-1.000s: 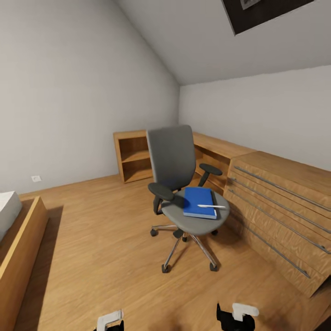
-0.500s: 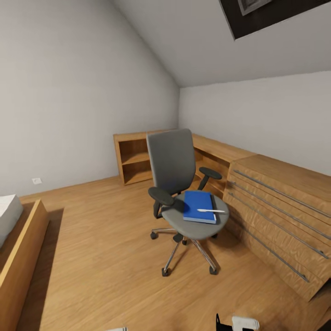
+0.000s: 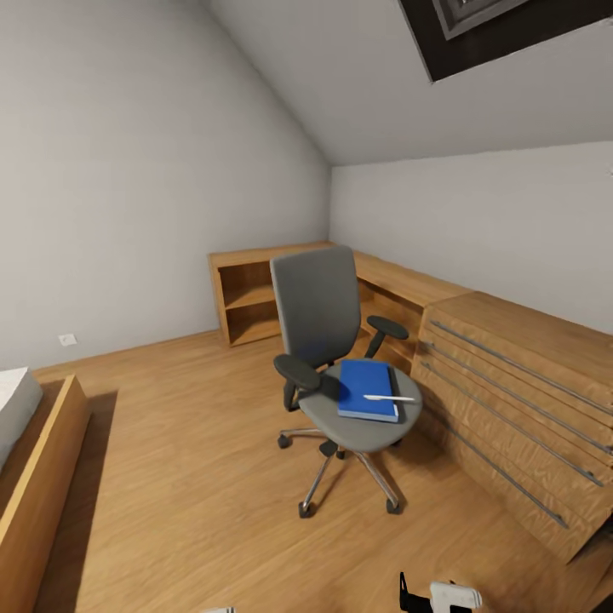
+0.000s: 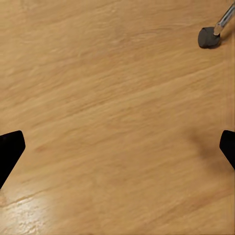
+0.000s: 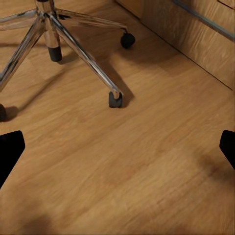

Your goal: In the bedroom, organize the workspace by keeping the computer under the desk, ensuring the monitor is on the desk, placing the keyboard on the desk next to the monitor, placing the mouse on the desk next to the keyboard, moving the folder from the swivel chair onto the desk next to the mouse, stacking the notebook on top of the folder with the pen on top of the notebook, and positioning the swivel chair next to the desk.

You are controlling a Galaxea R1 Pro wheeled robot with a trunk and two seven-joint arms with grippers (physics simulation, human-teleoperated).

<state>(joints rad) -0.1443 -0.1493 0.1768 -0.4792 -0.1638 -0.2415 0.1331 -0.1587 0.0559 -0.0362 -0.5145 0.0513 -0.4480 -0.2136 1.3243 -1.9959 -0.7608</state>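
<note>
Approaching: head view | chair [image 3: 340, 358] is seen ahead, folder [image 3: 369, 389] and pen [image 3: 389, 398] on its seat, lying up-left of the right gripper [image 3: 443, 596], the nearer arm | left wrist | left gripper [image 4: 117, 147] is spread over floor [image 4: 107, 98] | right wrist | fingers held apart, chair base just ahead.

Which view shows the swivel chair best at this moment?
The head view: the whole swivel chair shows there, from back to casters, with the folder and pen on its seat. The right wrist view has its chrome star base and casters. The left wrist view catches one caster and a leg tip.
</note>
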